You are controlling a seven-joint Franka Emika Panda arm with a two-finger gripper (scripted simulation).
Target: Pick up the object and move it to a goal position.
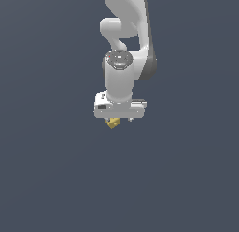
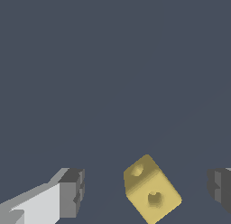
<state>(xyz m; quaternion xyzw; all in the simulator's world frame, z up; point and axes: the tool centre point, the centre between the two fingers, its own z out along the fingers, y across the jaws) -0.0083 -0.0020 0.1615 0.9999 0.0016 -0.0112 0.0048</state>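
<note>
Dark slate-grey desk [image 1: 56, 179] fills both views, flat and uniform. White Panda arm [image 1: 126, 44] reaches down from the top of the exterior view, wrist pointing at the surface, with the hand [image 1: 119, 118] at its lower end. Small mustard-yellow cube [image 1: 112, 123] pokes out just under the hand's body in the exterior view, slightly toward that view's left. Wrist view shows the hand [image 2: 146, 189] spread wide, released, dark grey fingertips [image 2: 72, 191] well apart on either side. Cube [image 2: 151, 191] sits between them, tilted, touching neither, round dimples visible on two of its faces.
</note>
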